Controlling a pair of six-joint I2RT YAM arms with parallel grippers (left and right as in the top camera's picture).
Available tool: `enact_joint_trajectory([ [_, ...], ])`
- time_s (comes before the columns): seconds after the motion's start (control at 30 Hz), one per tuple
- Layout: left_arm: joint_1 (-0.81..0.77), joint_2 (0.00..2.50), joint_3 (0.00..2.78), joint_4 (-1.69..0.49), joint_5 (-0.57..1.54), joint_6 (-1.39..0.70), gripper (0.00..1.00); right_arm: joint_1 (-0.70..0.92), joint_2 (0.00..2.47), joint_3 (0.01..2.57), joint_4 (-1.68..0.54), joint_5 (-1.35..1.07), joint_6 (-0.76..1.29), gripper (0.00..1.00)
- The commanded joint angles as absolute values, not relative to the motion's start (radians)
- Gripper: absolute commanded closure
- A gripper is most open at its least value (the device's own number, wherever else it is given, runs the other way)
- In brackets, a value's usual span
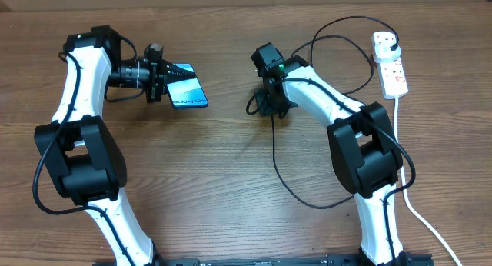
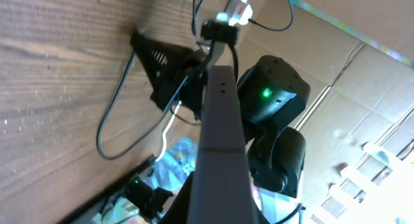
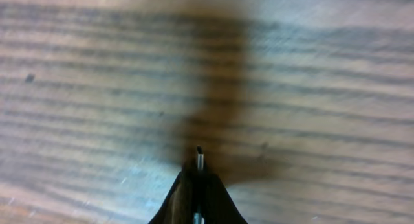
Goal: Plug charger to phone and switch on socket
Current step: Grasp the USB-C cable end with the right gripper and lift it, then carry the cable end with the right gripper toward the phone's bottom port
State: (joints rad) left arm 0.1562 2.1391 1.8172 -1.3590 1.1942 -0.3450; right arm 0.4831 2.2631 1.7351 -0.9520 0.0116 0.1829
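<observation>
The phone (image 1: 189,88), its light-blue screen facing up, is held by its left end in my left gripper (image 1: 159,82), which is shut on it. In the left wrist view the phone (image 2: 221,140) is a dark slab rising from between my left gripper (image 2: 221,208). My right gripper (image 1: 269,104) is down at mid-table, to the right of the phone and apart from it. It is shut on the charger connector tip (image 3: 199,158), which pokes out of the right gripper (image 3: 197,180) over bare wood. The charger cable (image 1: 286,185) loops back to a white plug (image 1: 388,41) in the white socket (image 1: 392,70) at the far right.
The socket's thick white cord (image 1: 407,197) runs down the right side of the table, past the right arm's base. Cardboard walls (image 2: 362,68) stand behind the table. Slack loops of black cable lie around the right arm.
</observation>
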Motion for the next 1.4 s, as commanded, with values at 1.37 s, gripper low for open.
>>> enact_joint_trajectory([
  [1.37, 0.143, 2.136, 1.816, -1.005, 1.303, -0.262, 0.96, 0.453, 2.116, 1.768, -1.110, -1.367, -0.212, 0.96],
])
